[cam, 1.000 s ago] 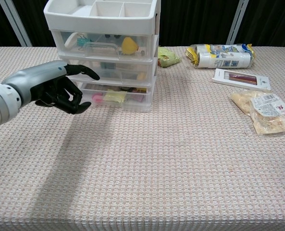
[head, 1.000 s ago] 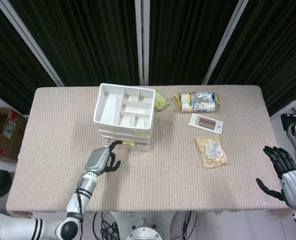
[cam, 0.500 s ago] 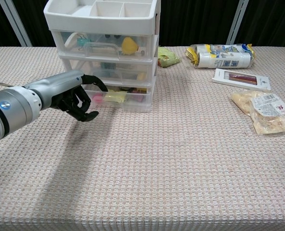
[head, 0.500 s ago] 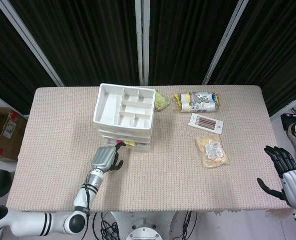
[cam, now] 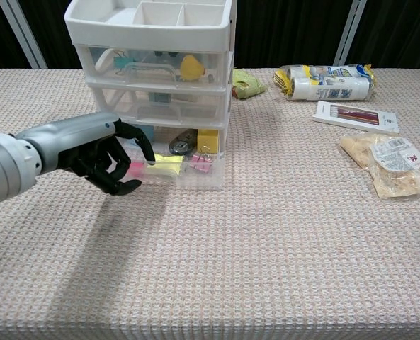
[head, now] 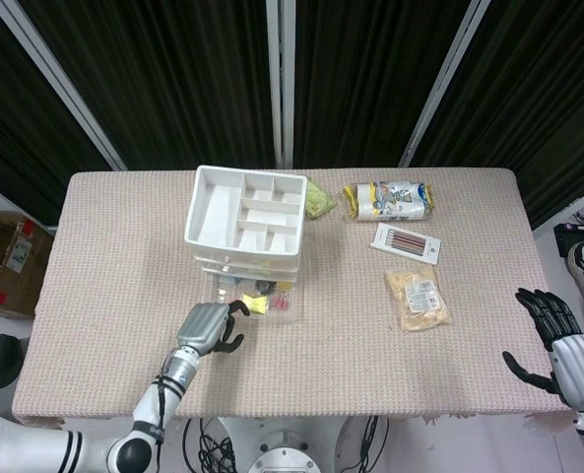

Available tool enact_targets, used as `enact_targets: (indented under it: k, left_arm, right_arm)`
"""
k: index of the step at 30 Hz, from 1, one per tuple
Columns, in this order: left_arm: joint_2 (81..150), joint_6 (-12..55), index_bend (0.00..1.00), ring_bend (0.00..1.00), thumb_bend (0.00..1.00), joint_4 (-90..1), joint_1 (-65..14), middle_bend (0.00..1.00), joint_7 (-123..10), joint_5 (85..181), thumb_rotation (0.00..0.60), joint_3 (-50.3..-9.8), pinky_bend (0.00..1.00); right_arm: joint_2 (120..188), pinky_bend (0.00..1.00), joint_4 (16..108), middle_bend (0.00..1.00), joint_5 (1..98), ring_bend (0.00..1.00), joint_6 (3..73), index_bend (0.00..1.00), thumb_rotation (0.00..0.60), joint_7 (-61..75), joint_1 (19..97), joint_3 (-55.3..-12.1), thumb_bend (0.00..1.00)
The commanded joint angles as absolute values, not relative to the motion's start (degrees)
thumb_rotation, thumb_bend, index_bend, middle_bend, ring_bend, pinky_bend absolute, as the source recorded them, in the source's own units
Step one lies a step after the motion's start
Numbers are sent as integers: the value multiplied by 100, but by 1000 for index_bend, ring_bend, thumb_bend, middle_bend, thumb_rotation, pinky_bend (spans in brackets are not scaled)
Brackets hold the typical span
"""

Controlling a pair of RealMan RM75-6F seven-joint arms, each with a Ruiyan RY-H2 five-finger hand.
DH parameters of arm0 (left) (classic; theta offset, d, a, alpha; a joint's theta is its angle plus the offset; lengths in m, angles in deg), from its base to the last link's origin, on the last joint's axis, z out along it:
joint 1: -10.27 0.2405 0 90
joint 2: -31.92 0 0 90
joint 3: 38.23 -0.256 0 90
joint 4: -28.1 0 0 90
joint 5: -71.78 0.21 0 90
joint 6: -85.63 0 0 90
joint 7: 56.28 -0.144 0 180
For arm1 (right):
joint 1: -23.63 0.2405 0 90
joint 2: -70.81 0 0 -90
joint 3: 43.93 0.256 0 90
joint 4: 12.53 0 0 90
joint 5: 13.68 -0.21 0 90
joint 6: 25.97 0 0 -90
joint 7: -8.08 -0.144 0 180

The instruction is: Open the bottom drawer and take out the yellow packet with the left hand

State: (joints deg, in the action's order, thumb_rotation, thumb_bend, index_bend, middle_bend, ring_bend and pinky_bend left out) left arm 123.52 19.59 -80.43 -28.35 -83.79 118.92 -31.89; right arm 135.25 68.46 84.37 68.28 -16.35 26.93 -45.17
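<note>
White three-drawer organiser (head: 246, 219) near the back of a woven table (head: 370, 355), topped by an open divided tray (cam: 150, 14) with nothing visible in its compartments. Bottom drawer (cam: 183, 168) pulled out toward the front edge, holding the yellow packet (cam: 162, 163) near its front wall, pink clips (cam: 199, 162) just right of it, a yellow block (cam: 208, 140) and a dark round item (cam: 179, 146) further back. Middle drawer (cam: 168, 106) closed, contents too blurred to name. Top drawer (cam: 153, 65) closed, showing a yellow rounded item (cam: 190, 67) and teal clips (cam: 124, 61) through its clear front. Left hand (cam: 110, 156) at the front left corner of the open drawer, fingers curled, fingertips (cam: 148, 151) hooked at the drawer's front edge, holding nothing else; yellow packet just beside them, contact impossible to tell. Right hand (head: 550, 332) off the table's right edge, well apart from everything, fingers spread wide, empty. Right of the organiser: a green packet (cam: 246, 83), a yellow-and-white bag (cam: 324, 80), a flat box of sticks (cam: 356, 117) and a clear bag of pale snacks (cam: 390, 165).
</note>
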Motion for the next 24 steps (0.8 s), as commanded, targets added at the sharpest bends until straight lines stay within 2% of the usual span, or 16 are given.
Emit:
enact_targets:
  k: [1, 6, 9, 14, 19, 24]
  left_arm:
    - [12191, 1984, 382, 916, 359, -8289, -2768, 771, -8405, 11996, 600, -3346, 1000]
    - [12035, 2149, 375, 914, 354, -8473, -2802, 770, -8454, 11930, 600, -3440, 1000]
    - [11955, 2179, 330, 911, 345, -8519, -2815, 766, -8466, 12009, 600, -3470, 1000]
    - [11716, 2002, 296, 905, 342, -8723, -2723, 759, -8353, 12669, 600, -3507, 1000]
    - [11562, 2098, 304, 903, 301, -8446, -2910, 761, -8378, 13110, 600, -3267, 1000]
    - [11668, 2429, 348, 902, 212, -7793, -3312, 778, -8697, 12925, 600, -2986, 1000]
  right_arm:
    - [13525, 8, 6847, 78, 8441, 0, 6832, 0, 600, -1633, 2695, -4515, 213]
    - [13513, 8, 6841, 78, 8428, 0, 6852, 0, 600, -1643, 2686, -4509, 213]
    - [13492, 8, 6837, 78, 8417, 0, 6887, 0, 600, -1652, 2668, -4503, 214]
    - [13455, 8, 6833, 78, 8393, 0, 6958, 0, 600, -1661, 2626, -4490, 213]
    - [13431, 8, 6836, 78, 8394, 0, 6973, 0, 600, -1657, 2618, -4485, 213]
    - [13427, 8, 6826, 78, 8384, 0, 6976, 0, 600, -1676, 2607, -4487, 213]
